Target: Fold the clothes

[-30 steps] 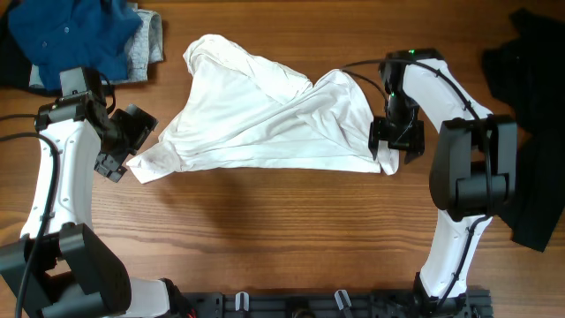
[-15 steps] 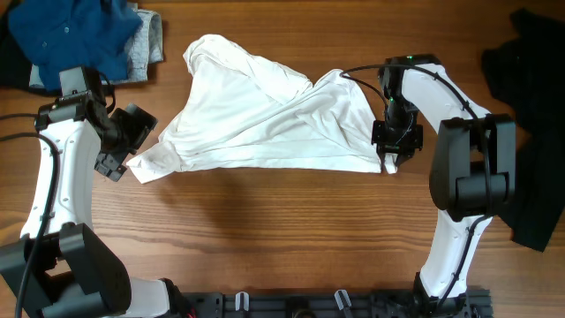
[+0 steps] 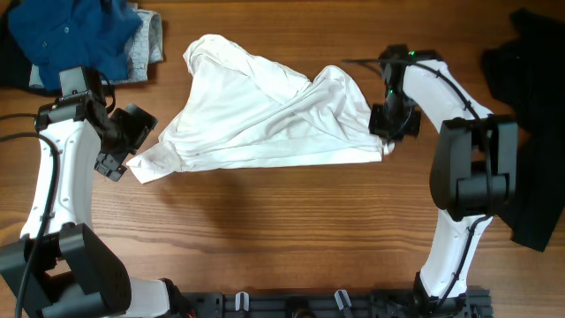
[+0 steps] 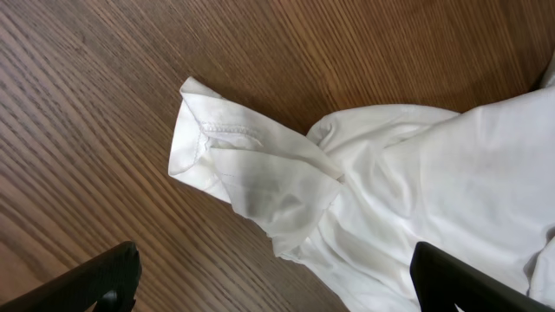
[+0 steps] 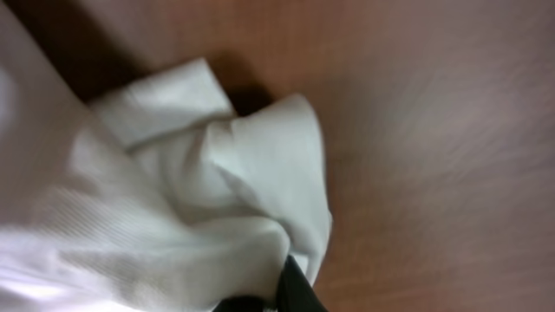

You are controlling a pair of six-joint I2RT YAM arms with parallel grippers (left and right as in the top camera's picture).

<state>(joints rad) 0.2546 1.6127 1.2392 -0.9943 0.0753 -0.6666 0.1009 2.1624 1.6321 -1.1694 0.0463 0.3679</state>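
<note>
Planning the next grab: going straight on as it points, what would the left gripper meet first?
Most likely the white T-shirt: its sleeve lies on the table dead ahead of the open left gripper, though depth is hard to judge.

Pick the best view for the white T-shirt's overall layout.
Overhead: only it shows the whole crumpled white T-shirt. Left wrist shows just one sleeve; right wrist just a blurred, bunched corner.
</note>
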